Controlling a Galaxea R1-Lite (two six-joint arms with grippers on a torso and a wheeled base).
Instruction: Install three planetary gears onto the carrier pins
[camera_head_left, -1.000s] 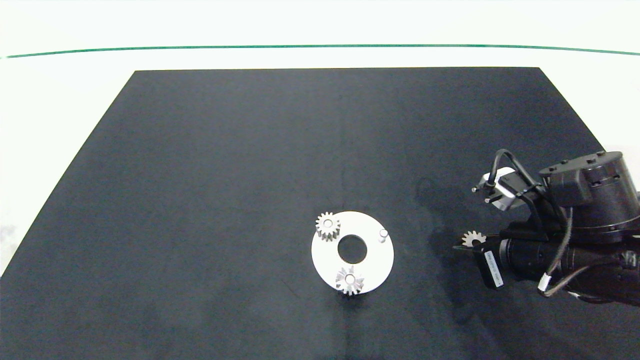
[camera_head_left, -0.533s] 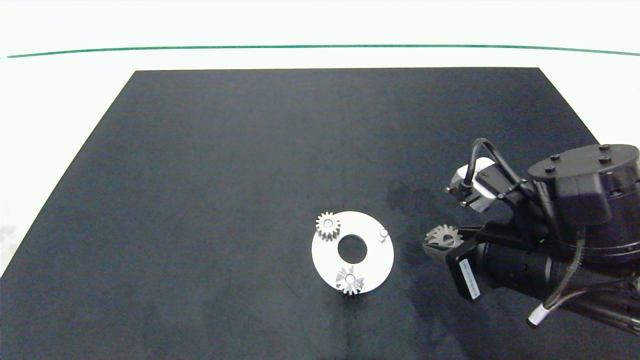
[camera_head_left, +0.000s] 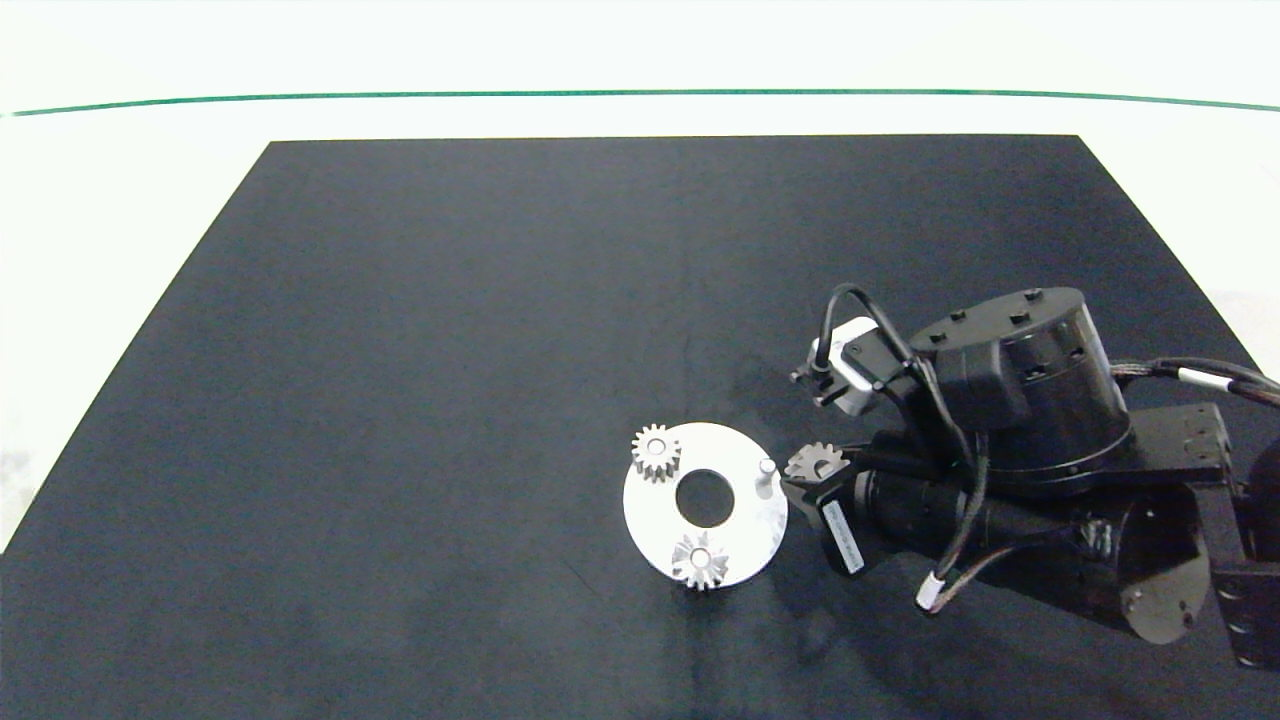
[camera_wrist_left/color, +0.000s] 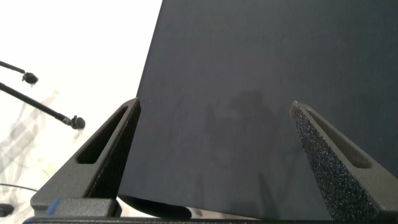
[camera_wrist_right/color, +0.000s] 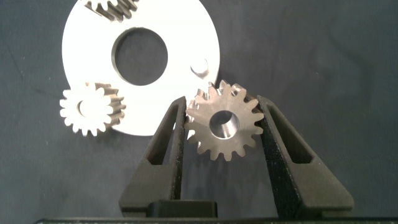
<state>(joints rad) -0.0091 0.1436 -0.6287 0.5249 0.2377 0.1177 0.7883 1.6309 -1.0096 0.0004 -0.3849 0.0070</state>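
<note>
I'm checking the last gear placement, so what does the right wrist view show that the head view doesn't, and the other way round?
Only the right wrist view shows the right tool clamping the third gear by its toothed rim, centre hole clear, beside the bare pin.

Only the head view shows the whole black mat and right arm.

Both show the white disc, two seated gears and the empty pin. The left tool appears in neither.

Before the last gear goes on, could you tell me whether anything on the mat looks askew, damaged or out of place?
Nothing stands out. Two planetary gears sit on their pins on the white disc, the third pin stands bare, and the right gripper holds the last gear beside it. The left gripper is open over bare mat.
</note>
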